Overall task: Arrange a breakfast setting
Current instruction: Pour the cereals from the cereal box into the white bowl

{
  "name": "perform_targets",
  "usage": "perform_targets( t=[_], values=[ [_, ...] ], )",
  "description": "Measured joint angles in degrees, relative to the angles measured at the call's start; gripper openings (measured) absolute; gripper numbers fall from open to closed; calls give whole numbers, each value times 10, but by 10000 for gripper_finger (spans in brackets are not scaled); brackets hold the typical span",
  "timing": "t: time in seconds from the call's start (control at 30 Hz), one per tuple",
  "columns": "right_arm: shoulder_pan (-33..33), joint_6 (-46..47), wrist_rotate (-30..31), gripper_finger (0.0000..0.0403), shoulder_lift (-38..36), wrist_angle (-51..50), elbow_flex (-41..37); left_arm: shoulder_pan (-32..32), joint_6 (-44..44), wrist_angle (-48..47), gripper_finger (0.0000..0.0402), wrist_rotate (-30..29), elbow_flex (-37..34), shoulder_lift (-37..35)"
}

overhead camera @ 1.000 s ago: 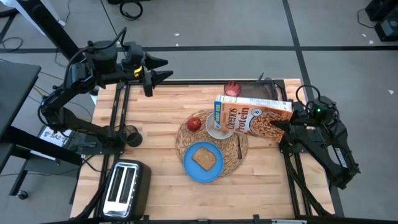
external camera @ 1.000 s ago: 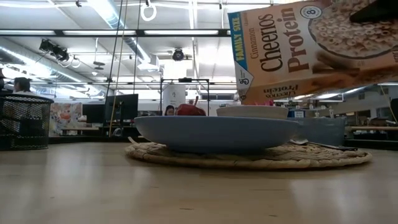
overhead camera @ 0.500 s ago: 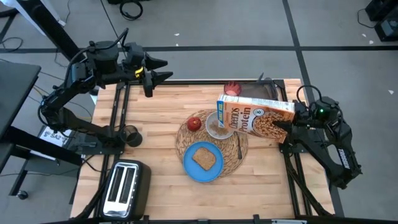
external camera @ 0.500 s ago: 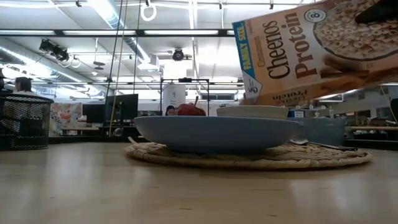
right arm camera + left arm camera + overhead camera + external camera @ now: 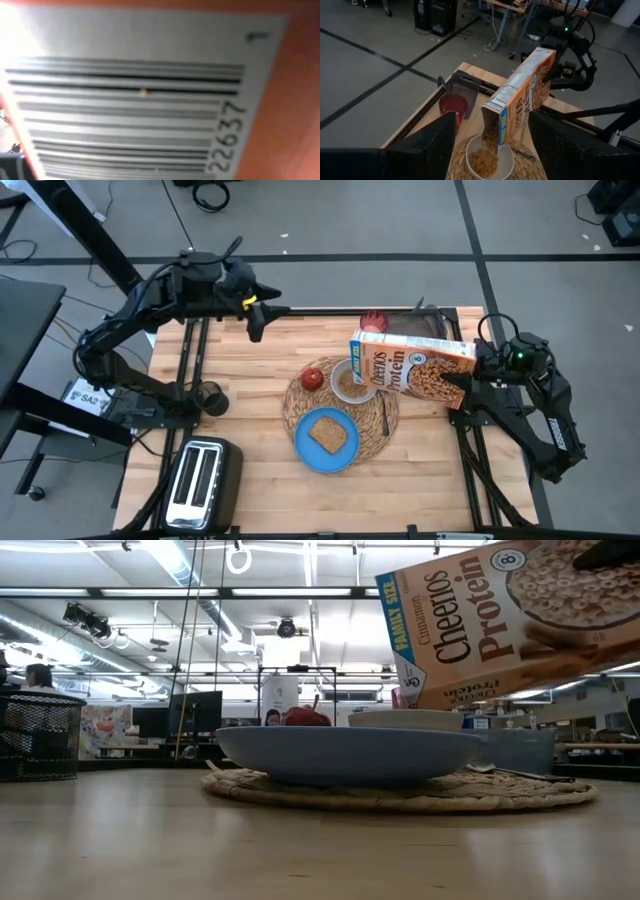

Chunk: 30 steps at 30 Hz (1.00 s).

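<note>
High view: right hand (image 5: 458,380) grasps the Cheerios box (image 5: 412,367), tipped over the white bowl (image 5: 348,383), now holding cereal; left hand (image 5: 262,317), released, has swung nearer; pouring looks nearly finished.

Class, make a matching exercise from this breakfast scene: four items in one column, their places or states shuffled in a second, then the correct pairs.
Items:
1. orange Cheerios box
2. toast slice
3. small white bowl
4. silver toaster

Places or states:
A. on the blue plate
B. tipped, held by the right gripper
C. off the round woven straw placemat
D. catching cereal

Pairs: 1-B, 2-A, 3-D, 4-C
</note>
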Motion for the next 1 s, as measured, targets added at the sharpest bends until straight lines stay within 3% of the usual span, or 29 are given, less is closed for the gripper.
perform_targets(
  t=[1.0],
  values=[
    [0,-5,-17,242,-1,-51,38,-23,-33,27,254,-4,0,-3]
  ],
)
